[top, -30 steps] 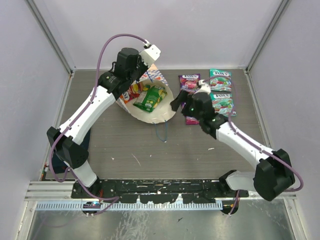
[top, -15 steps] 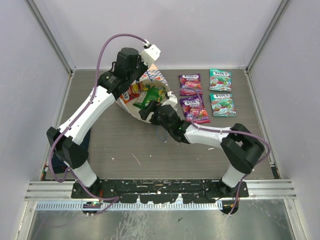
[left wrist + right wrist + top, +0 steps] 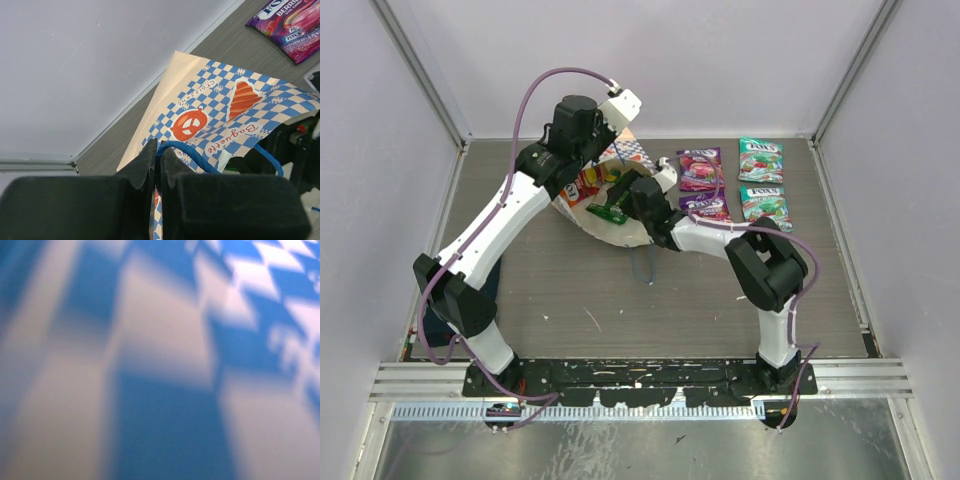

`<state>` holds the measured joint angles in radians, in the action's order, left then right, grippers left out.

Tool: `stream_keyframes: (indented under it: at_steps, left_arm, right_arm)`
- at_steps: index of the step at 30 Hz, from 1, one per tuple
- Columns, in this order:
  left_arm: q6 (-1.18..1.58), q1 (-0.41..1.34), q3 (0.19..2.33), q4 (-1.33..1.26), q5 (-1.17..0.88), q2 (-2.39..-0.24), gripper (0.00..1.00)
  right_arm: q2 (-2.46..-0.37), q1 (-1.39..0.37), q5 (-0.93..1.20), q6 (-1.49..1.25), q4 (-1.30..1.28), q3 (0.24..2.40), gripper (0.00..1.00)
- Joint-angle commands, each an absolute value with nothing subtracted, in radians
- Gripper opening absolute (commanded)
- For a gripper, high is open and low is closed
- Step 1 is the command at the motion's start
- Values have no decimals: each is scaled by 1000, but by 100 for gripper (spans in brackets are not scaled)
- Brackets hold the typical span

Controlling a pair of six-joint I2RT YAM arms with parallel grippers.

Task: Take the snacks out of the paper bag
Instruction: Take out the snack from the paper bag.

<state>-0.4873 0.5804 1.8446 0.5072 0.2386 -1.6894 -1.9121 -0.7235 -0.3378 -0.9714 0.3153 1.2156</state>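
Top external view is showing my right gripper (image 3: 620, 200) reaching into the mouth of the paper bag (image 3: 638, 236), which is lying on its side with the opening facing my bases. My left gripper (image 3: 159, 149) is working at the bag's far rim. In the left wrist view its jaws are pressing together on the blue cord handle (image 3: 186, 151), with only the cord between them, and this is propping the mouth wide.

Inside the bag, a green packet (image 3: 606, 211) is lying right at my right fingers, and an orange-red packet (image 3: 586, 186) is sitting deeper in, toward the bag's left wall. Two purple packets (image 3: 698, 166) and two teal packets (image 3: 760, 158) are lying outside, to the right of the bag, with the purple ones nearer it.

I am judging the step in hand to be the pick of the green packet. It is calling for a low, flat approach, pinching one edge of the glossy film and none of the bag's paper. Then I should be drawing it straight out through the mouth while my left side holds the cord under steady tension.

The right wrist view is showing only blurred blue-white checker, so I am very close to the bag's paper. My right fingers are not showing there, and my wrist is hiding them from above. I cannot tell how far apart those jaws are, or whether they are touching the packet.
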Motion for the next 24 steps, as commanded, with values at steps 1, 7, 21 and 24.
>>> stream_keyframes:
  at_steps: [1,7,21,24]
  left_arm:
    - [-485,574,1870,471,233,-1638,4]
    - [-486,574,1874,476,233,-1644,4]
    - [-487,574,1873,476,233,-1641,4]
    - [-485,574,1874,479,230,-1641,4]
  right_arm:
    - [-1983,-707,-291,-966,250,1338,76]
    - [-2043,-706,-280,-975,150,1416,73]
    - [-1969,-789,-493,-929,-18,1378,73]
    - [-1947,-834,-541,-928,16,1346,72]
